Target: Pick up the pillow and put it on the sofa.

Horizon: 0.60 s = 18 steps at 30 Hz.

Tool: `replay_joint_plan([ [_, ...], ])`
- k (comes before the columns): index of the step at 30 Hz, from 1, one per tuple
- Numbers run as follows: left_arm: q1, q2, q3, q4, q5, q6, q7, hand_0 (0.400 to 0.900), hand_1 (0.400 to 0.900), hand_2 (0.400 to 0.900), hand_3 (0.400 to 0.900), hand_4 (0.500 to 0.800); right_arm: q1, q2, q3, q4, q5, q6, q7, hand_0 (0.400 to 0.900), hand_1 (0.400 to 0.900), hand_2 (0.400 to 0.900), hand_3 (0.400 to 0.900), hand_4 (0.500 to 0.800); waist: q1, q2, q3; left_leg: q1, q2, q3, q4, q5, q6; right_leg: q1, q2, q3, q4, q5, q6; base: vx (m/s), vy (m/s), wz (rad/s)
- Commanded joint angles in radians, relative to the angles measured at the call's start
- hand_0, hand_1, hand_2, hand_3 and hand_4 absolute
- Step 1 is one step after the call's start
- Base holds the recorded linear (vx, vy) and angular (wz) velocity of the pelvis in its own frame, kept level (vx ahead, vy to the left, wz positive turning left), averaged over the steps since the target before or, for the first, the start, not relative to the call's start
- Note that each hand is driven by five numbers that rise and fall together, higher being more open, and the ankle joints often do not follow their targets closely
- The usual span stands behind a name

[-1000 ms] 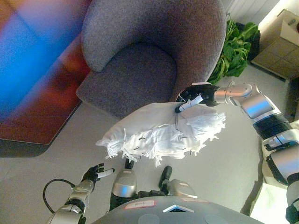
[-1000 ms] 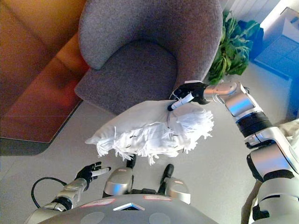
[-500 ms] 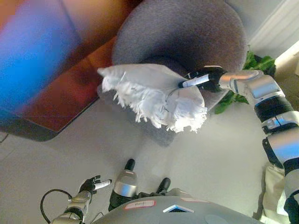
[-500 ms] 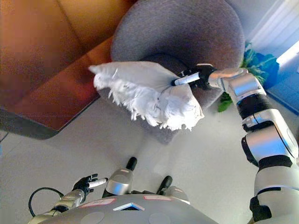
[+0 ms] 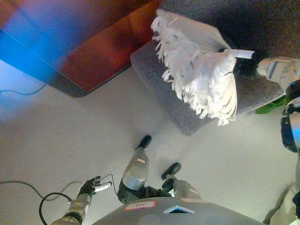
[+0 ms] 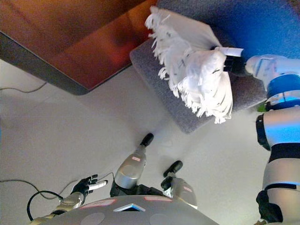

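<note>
Over the grey sofa (image 5: 262, 89), the right robot hand (image 5: 244, 65) is clamped on the fringed white pillow (image 5: 199, 65).

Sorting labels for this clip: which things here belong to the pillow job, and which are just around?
Job: white fringed pillow, gripped by right hand; grey sofa chair beneath it.
Around: brown sofa, green plant, idle left hand.

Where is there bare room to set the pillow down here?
The grey seat shows a bare strip at its front edge below the pillow, and more at the right under the right hand. The pale floor between the seat, the brown sofa and the left hand is open. The middle of the seat is hidden behind the pillow.
</note>
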Motion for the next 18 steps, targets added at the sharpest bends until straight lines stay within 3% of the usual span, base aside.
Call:
replay_joint_plan([
  [1,0.029,0.084,-0.043,-0.011,-0.03,-0.044,-0.004,0.9,0.9,0.9,0.9,0.8,-0.246,-0.155,0.009,-0.022,0.002,-0.139,-0.054,0.4,0.4,0.4,0.4,0.5,-0.006,0.012,-0.013,-0.009,0.031,0.03,-0.057,0.044,-0.011,-0.04,-0.007,0.052,0.156,-0.123,-0.032,-0.02,-0.166,-0.06],
  [8,0.056,0.097,-0.029,-0.043,-0.077,-0.056,-0.035,0.9,0.9,0.9,0.9,0.8,-0.283,-0.254,0.043,0.022,-0.065,-0.126,-0.181,0.4,0.4,0.4,0.4,0.5,-0.031,0.06,0.01,-0.041,0.054,0.048,-0.039,0.077,-0.012,-0.092,-0.008,0.063,0.201,-0.108,-0.037,-0.09,-0.045,-0.12],
  [14,0.063,0.128,-0.012,-0.071,-0.114,-0.071,-0.08,0.9,0.9,0.9,0.9,0.8,-0.288,-0.325,0.063,0.031,-0.078,-0.114,-0.172,0.4,0.4,0.4,0.4,0.5,-0.054,0.065,0.006,-0.025,0.077,0.061,-0.037,0.085,-0.017,-0.09,0.005,0.082,0.22,-0.125,-0.045,-0.01,-0.099,-0.1],
  [17,0.068,0.133,-0.01,-0.08,-0.122,-0.076,-0.093,0.9,0.9,0.9,0.9,0.8,-0.288,-0.348,0.073,0.036,-0.131,-0.139,-0.21,0.4,0.4,0.4,0.4,0.5,-0.059,0.073,0.004,-0.017,0.08,0.063,-0.028,0.088,-0.018,-0.085,0.007,0.086,0.227,-0.13,-0.047,-0.02,-0.075,-0.12],
  [18,0.07,0.134,-0.01,-0.083,-0.12,-0.071,-0.092,0.9,0.9,0.9,0.9,0.8,-0.291,-0.352,0.077,0.039,-0.13,-0.127,-0.221,0.424,0.424,0.424,0.424,0.514,-0.061,0.075,0.003,-0.014,0.081,0.063,-0.026,0.088,-0.019,-0.082,0.007,0.09,0.229,-0.132,-0.046,-0.01,-0.041,-0.11],
])
